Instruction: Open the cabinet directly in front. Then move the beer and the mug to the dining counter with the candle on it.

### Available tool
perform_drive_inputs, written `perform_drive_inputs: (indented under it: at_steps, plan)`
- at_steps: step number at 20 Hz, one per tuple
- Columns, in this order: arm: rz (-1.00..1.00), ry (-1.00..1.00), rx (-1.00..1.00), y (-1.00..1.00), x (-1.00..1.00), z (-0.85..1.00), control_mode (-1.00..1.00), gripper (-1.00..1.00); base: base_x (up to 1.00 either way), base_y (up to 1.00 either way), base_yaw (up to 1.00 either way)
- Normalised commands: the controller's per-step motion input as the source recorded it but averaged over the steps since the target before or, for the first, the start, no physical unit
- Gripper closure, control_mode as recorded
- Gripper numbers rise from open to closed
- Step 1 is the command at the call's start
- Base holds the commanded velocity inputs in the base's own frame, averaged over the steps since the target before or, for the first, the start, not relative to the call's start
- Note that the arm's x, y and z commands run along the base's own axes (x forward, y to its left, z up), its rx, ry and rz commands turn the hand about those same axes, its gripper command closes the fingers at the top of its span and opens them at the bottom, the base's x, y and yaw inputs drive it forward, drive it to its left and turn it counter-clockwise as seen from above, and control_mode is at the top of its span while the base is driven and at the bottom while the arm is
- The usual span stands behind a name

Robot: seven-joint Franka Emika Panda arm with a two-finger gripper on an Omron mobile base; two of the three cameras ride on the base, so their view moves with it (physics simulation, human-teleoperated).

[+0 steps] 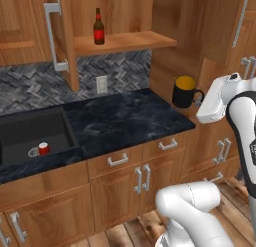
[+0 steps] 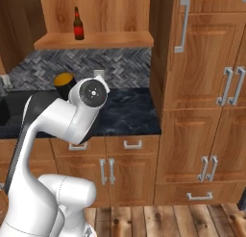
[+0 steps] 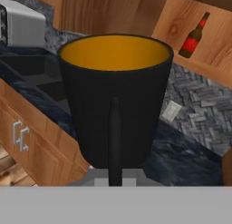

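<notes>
The black mug (image 1: 184, 91) with its yellow-orange inside hangs in the air past the counter's right end, upright, and my gripper (image 1: 201, 98) is shut on its loop handle. In the hand view the mug (image 3: 115, 96) sits close up, its handle running down into the gripper (image 3: 115, 178). The arm partly hides the mug (image 2: 64, 81) in the right base view. The beer (image 1: 98, 27) (image 2: 78, 24) (image 3: 194, 36) stands on the shelf of the cabinet (image 1: 125, 41), whose door (image 1: 60, 36) is swung open to the left. The dining counter and the candle are out of view.
A black marbled counter (image 1: 125, 121) holds a black sink (image 1: 30, 136) with a short red can (image 1: 44, 148) in it. A wall outlet (image 1: 101, 84) sits on the herringbone backsplash. Tall wooden cabinets (image 2: 202, 87) stand to the right. A silver appliance (image 3: 20, 26) stands by the sink.
</notes>
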Motion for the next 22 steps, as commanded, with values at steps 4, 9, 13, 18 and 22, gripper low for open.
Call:
perform_drive_inputs:
  at_steps: [4, 9, 13, 18, 22]
  plan:
    - [0.00, 0.00, 0.00, 0.00, 0.00, 0.00, 1.00, 1.00, -0.28, 0.00, -0.25]
    - [0.00, 0.00, 0.00, 0.00, 0.00, 0.00, 1.00, 1.00, -0.24, 0.00, -0.25]
    - [0.00, 0.00, 0.00, 0.00, 0.00, 0.00, 1.00, 1.00, -0.16, 0.00, -0.28]
    - [0.00, 0.00, 0.00, 0.00, 0.00, 0.00, 1.00, 1.00, -0.07, 0.00, -0.30]
    - [0.00, 0.00, 0.00, 0.00, 0.00, 0.00, 1.00, 1.00, -0.04, 0.00, -0.30]
